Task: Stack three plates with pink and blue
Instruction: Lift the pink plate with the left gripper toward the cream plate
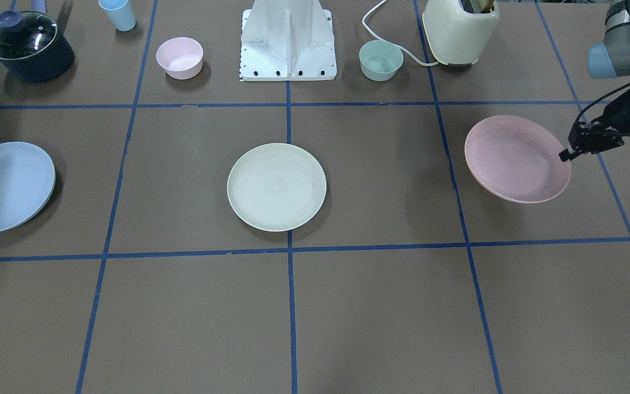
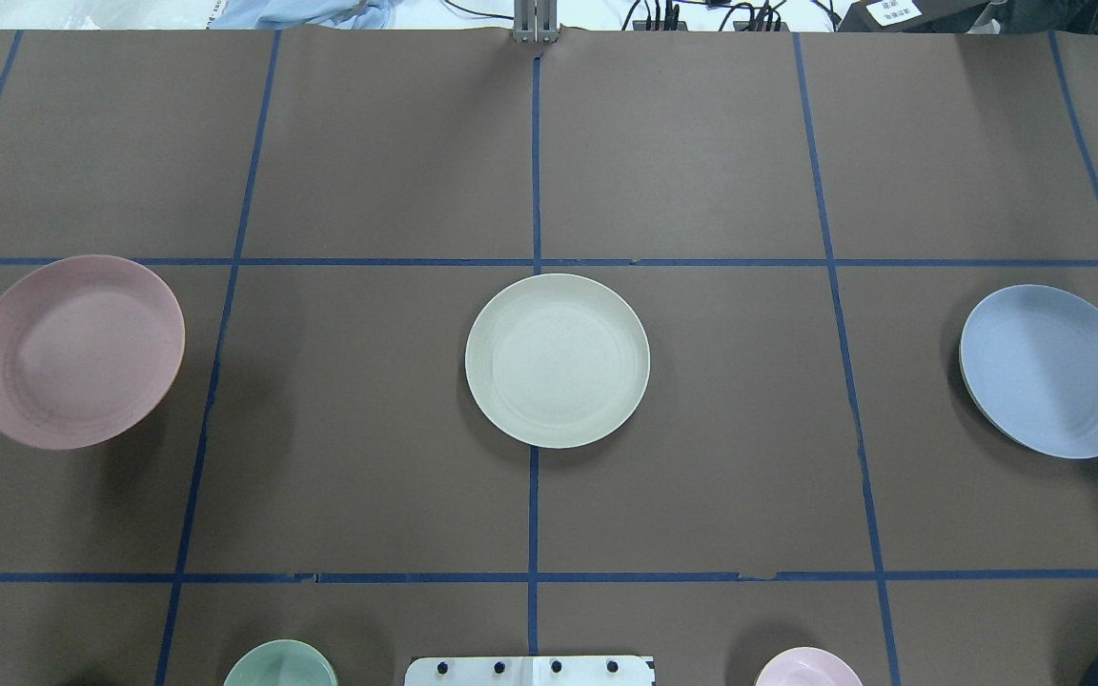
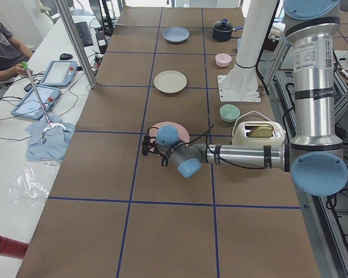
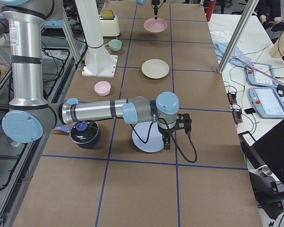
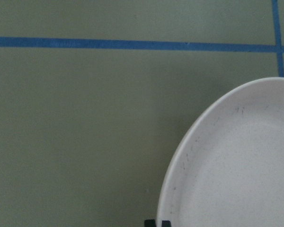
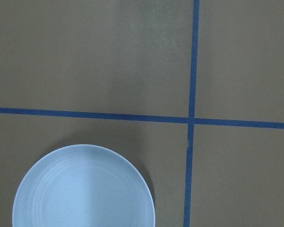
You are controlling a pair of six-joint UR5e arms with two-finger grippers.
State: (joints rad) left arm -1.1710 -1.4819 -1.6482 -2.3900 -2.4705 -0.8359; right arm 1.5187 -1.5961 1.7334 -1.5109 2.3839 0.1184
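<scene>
Nothing was stacked. The left end effector (image 1: 566,155) pinched the pink plate (image 1: 514,161) by its rim, apparently raised and tilted. The cream plate (image 1: 276,187) lay mid-bench (image 1: 380,306). The blue plate (image 1: 6,187) lay under the right end effector (image 4: 166,142), whose opening I could not tell.

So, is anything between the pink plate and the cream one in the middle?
Nothing visible. The left gripper grips the pink plate by its rim, and only bare table with a blue tape line lies between it and the cream plate. The green bowl and toaster sit off that path, by the robot's base.
</scene>
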